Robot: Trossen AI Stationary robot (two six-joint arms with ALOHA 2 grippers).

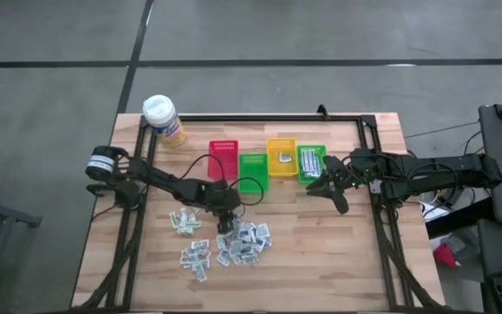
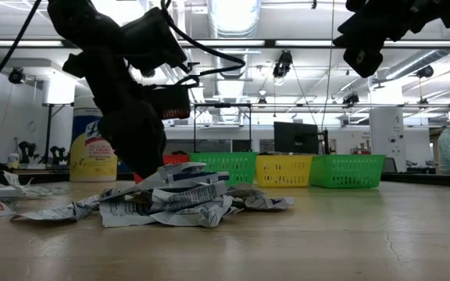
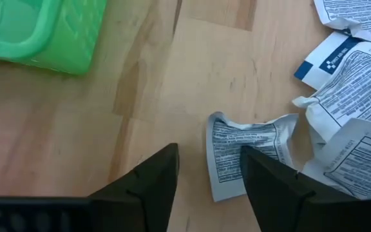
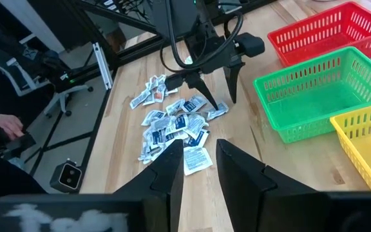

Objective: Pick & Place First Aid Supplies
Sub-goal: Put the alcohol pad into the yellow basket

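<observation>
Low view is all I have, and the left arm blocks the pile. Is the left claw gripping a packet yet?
Observer: No. The left claw is open. A crumpled packet lies flat on the wood beside one finger, not pinched.
Operator: Which bins already have supplies in them?
Observer: From above, the yellow bin holds one packet, and the green bin at the row's right end holds several strips.
Operator: And the right claw?
Observer: The right claw is open with nothing between its fingers. It hangs above the table beside that right-end green bin.
</observation>
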